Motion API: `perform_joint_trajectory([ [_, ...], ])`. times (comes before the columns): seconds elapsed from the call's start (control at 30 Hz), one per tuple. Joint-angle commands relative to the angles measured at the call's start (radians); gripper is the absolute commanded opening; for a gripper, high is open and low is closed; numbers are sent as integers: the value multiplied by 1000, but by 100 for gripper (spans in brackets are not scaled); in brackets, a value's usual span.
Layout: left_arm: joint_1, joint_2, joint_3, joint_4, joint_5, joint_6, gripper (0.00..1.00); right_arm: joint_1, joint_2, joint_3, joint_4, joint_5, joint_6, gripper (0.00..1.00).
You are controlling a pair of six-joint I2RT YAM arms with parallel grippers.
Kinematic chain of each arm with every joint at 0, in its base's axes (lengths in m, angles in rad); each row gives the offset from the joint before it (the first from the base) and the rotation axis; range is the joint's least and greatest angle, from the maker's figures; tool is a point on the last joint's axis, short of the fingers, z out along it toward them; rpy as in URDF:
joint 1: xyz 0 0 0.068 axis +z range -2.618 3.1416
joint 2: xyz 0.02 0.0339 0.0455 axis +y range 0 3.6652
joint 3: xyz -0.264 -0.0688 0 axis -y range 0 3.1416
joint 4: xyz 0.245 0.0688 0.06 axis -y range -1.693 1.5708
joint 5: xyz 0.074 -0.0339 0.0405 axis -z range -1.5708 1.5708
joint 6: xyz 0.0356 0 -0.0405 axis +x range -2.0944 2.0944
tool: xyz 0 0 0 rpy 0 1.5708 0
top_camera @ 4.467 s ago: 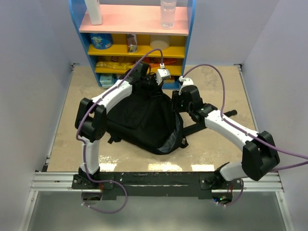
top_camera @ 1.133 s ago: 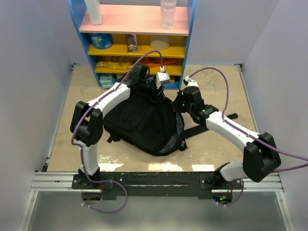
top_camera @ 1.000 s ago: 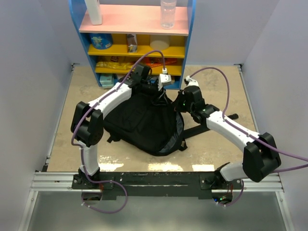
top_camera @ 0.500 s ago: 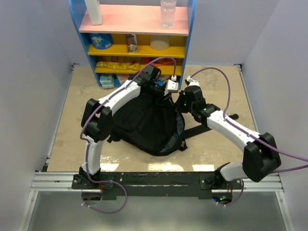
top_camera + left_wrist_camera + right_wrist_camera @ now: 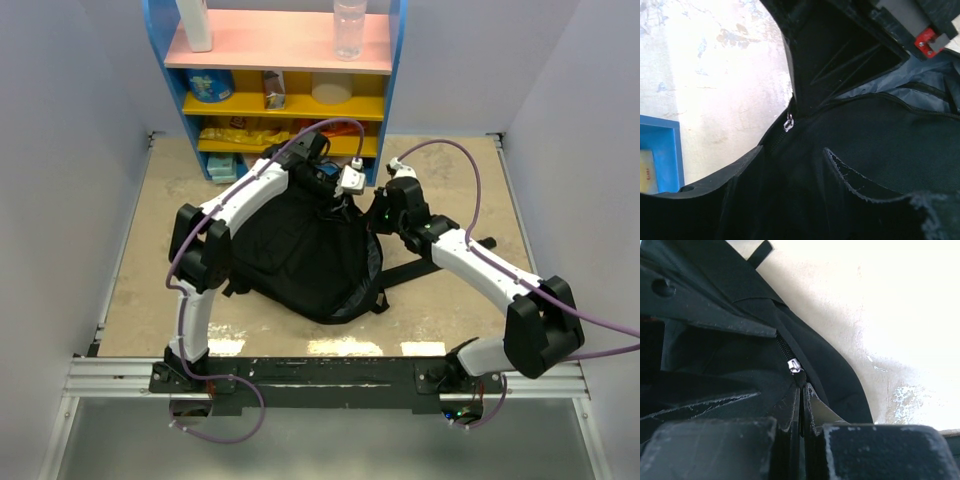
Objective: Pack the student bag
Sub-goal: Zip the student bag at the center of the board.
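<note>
Your right gripper (image 5: pixel 384 214) is closed: in the right wrist view its fingers (image 5: pixel 790 412) press together on the zip pull (image 5: pixel 795 367) at the student bag's right far edge, the black tab running between the tips. Your left gripper (image 5: pixel 330 188) sits over the bag's far end; its jaws stand about half open. The student bag (image 5: pixel 300 250) lies mid-table, its far end close to the foot of the shelf unit (image 5: pixel 275 52). Print on the shelved items is too small to read. Bare table (image 5: pixel 150 250) shows left of the bag and toward the right edge.
</note>
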Motion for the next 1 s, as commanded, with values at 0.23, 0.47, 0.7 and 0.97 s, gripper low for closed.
perform_joint_trajectory([
  [0.23,-16,-43,-68,229,-17,11,68,-7,-52,29,-13,-18,-14,0],
  [0.47,-14,-54,-66,235,-37,29,70,-9,-63,17,-15,-32,-11,0],
  [0.7,-22,12,10,197,-31,31,5,-9,-90,29,-42,-24,-18,0],
  [0.97,-20,4,21,163,-57,41,0,-18,-84,43,-97,9,-37,0],
])
